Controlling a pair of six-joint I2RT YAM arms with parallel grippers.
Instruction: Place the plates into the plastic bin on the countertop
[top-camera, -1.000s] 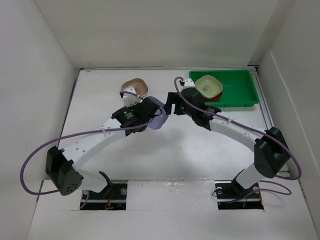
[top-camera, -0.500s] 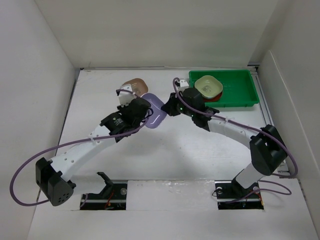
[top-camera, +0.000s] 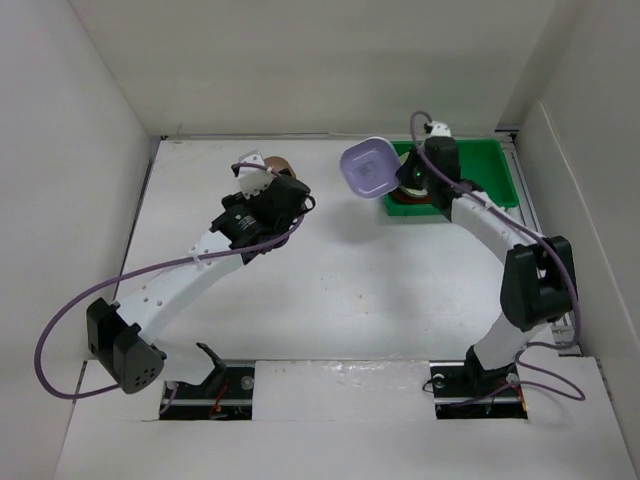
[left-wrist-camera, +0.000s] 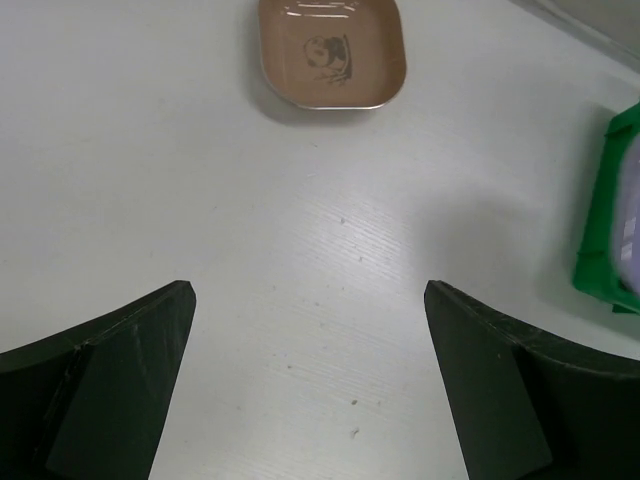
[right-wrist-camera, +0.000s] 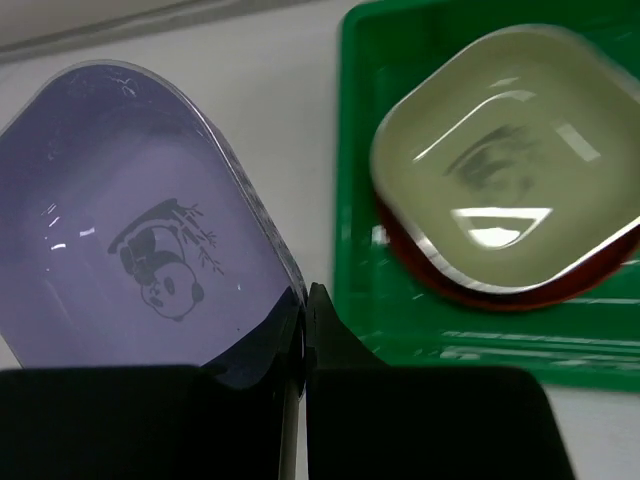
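Right claw (right-wrist-camera: 305, 300) is pinched tight on the rim of a lilac plate (right-wrist-camera: 150, 250). From my right wrist feed the plate sits just outside the left wall of the green bin (right-wrist-camera: 360, 150), not over it. On the top cam the lilac plate (top-camera: 367, 167) is tilted face-up toward the camera and looks lifted off the surface (top-camera: 350, 290).

Inside the bin, at its left end, a pale green dish (right-wrist-camera: 505, 170) is stacked on a red plate (right-wrist-camera: 480, 295).

Left claw (left-wrist-camera: 308, 290) has its fingers spread wide with nothing between them. It's hanging over the surface well left of the bin. The tan-brown plate (left-wrist-camera: 332, 50) lies flat just past the fingertips, also well left of the bin, and isn't touching either finger.
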